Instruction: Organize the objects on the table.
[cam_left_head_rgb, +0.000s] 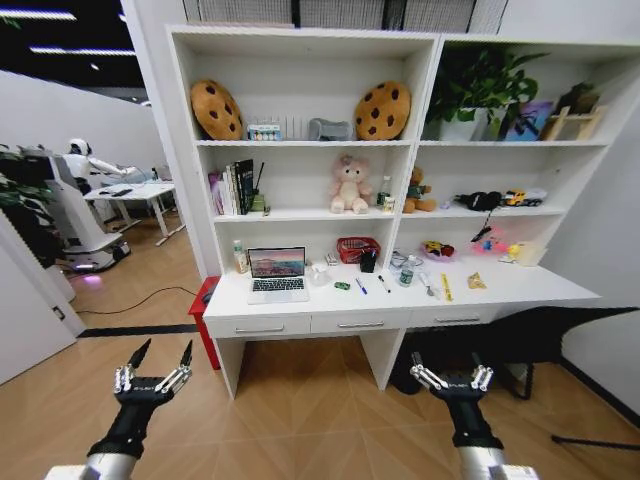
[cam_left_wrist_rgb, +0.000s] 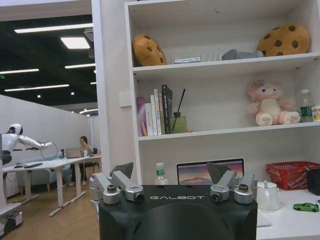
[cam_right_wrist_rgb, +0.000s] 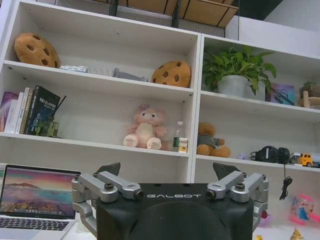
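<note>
The white table (cam_left_head_rgb: 520, 291) stands a stretch ahead of me, under a shelf unit. On it an open silver laptop (cam_left_head_rgb: 277, 275) sits at the left. To its right lie a green toy car (cam_left_head_rgb: 342, 286), a blue pen (cam_left_head_rgb: 361, 286), a black pen (cam_left_head_rgb: 384, 284), a clear plastic bottle and a tan snack packet (cam_left_head_rgb: 477, 282). My left gripper (cam_left_head_rgb: 165, 347) and right gripper (cam_left_head_rgb: 446, 362) hang open and empty over the floor, well short of the table. The left wrist view has the left gripper (cam_left_wrist_rgb: 172, 170), the laptop (cam_left_wrist_rgb: 200, 172) and the car (cam_left_wrist_rgb: 306, 206). The right wrist view has the right gripper (cam_right_wrist_rgb: 169, 170) and the laptop (cam_right_wrist_rgb: 35, 200).
White shelves (cam_left_head_rgb: 310, 143) above the table hold cookie cushions, plush toys, books and a plant. A red basket (cam_left_head_rgb: 357, 249) and a bottle (cam_left_head_rgb: 240, 258) stand at the table's back. A red box (cam_left_head_rgb: 205, 300) sits by its left leg. Another robot (cam_left_head_rgb: 75, 215) stands far left. Bare wooden floor (cam_left_head_rgb: 300, 400) lies ahead.
</note>
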